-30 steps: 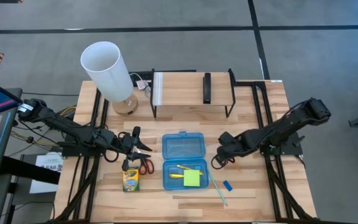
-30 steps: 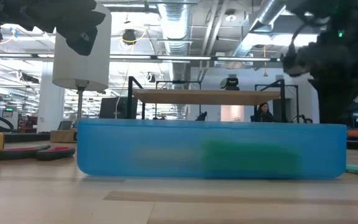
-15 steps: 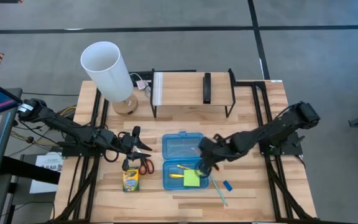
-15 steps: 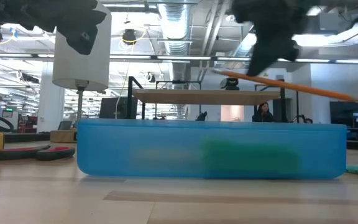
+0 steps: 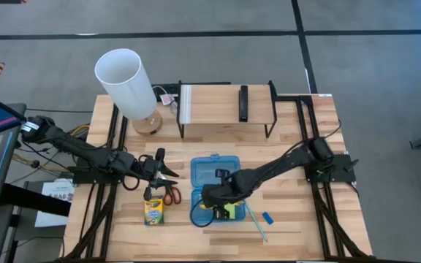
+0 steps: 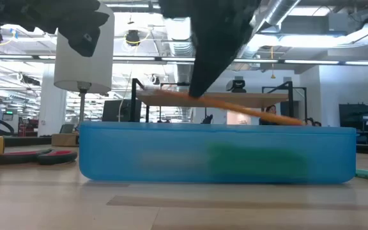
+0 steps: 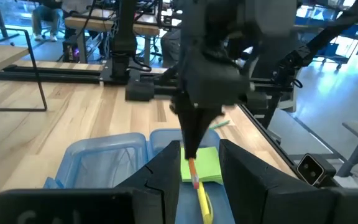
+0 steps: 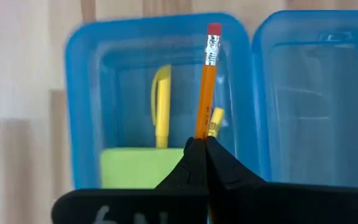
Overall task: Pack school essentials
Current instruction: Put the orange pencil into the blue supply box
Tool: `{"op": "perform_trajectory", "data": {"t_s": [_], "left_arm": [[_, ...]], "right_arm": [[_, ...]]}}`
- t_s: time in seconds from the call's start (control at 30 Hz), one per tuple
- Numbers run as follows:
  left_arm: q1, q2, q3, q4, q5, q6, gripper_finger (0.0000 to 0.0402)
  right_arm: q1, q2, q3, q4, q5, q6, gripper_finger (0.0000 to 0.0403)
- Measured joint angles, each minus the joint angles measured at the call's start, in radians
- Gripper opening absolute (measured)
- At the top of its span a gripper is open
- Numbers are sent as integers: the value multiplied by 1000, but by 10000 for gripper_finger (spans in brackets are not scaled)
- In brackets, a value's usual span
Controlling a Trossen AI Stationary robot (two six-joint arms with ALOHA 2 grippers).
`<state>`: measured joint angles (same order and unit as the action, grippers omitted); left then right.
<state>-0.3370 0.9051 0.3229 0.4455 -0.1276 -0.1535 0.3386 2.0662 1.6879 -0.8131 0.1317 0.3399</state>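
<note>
My right gripper (image 5: pixel 212 197) hangs over the near tray of the open blue case (image 5: pixel 215 188), shut on the orange pencil (image 6: pixel 248 110). In that tray lie the lime sticky-note pad (image 8: pixel 142 165) and yellow markers (image 8: pixel 161 106). Left of the case, the red-handled scissors (image 5: pixel 171 195) and the yellow-green crayon box (image 5: pixel 153 212) lie flat on the table. My left gripper (image 5: pixel 159 169) hovers open above the scissors. The teal pen (image 5: pixel 256 223) and the small blue eraser (image 5: pixel 267 217) lie right of the case. My right gripper pinches the pencil's shaft (image 8: pixel 202 127) between its two fingers (image 8: pixel 219 165). The fingers point nearly straight down and hold the pencil crosswise. The eraser end (image 8: pixel 214 29) sticks out to one side of them. The pencil is lifted clear, slightly tilted, just above the case's rim (image 6: pixel 299 130).
A white-shaded lamp (image 5: pixel 126 84) stands at the far left. A wire shelf (image 5: pixel 225 109) at the far edge carries a black bar-shaped device (image 5: pixel 243 103). The case's lid half (image 5: pixel 215 169) lies open toward the shelf. People show in the room beyond.
My right arm has swung from the case's right side toward the table's left, over the near tray. It carries the pencil, which has come higher, close to the case's rim. The left arm has kept still.
</note>
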Motion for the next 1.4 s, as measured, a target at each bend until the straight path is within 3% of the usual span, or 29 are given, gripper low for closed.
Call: {"op": "perform_trajectory", "data": {"t_s": [0.27,0.63,0.8,1.13,1.4], "left_arm": [[0,0,0,-5,0,0,98],[0,0,0,-7,0,0,98],[0,0,0,-7,0,0,98],[0,0,0,-8,0,0,98],[0,0,0,-9,0,0,98]], "right_arm": [[0,102,83,-67,-6,-95,10],[-7,74,85,-41,-16,-97,127],[-7,74,85,-21,-17,-95,159],[5,73,82,-213,-18,-48,152],[28,72,39,-245,-17,-4,135]]}}
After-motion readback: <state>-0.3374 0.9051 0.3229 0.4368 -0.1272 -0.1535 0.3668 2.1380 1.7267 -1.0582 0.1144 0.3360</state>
